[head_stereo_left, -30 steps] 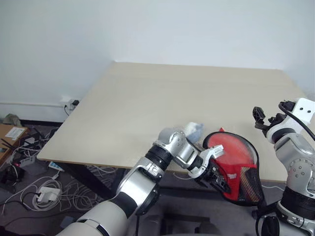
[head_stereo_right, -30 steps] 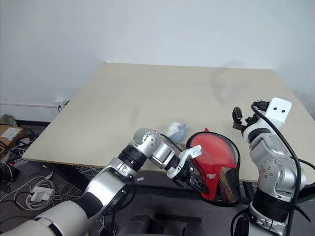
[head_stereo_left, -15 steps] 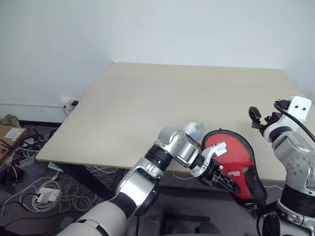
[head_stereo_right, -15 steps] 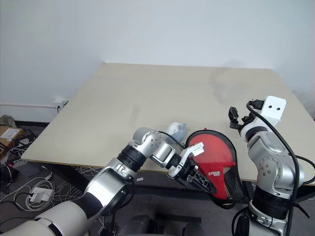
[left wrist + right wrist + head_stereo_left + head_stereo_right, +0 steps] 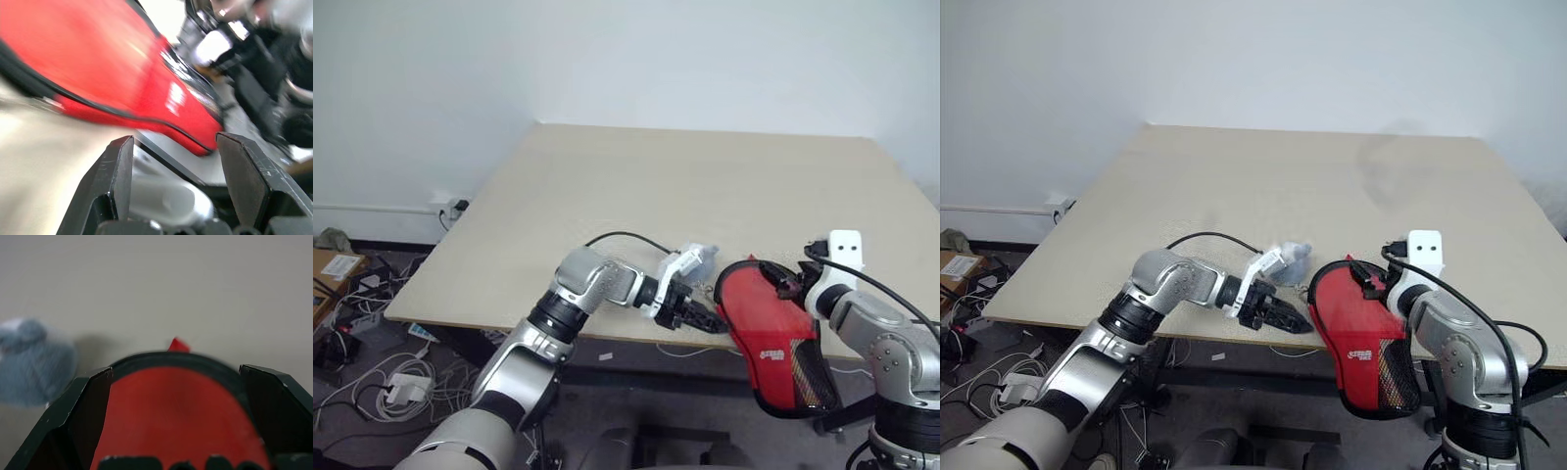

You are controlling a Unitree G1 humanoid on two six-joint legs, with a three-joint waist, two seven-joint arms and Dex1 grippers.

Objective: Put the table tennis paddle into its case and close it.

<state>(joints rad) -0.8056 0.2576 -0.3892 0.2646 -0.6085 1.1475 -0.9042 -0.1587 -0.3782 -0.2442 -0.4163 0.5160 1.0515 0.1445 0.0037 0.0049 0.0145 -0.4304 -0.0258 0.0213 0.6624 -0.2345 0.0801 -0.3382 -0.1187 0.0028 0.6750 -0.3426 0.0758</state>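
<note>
Beige table (image 5: 636, 186) against white wall (image 5: 607, 59); cables (image 5: 382, 377) on floor.

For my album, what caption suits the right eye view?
Left pincer open beside the red case, which hangs over the table edge under the right pincer.

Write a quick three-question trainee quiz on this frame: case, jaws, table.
1. True or false: the left jaws are clamped on the case.
2. What lies on the table beside the left jaws? A) grey lump B) ball C) bottle
3. Where is the case's mesh end relative to the table?

Key:
1. False: they stand open, apart from it.
2. A
3. Hanging past the near edge.
</note>
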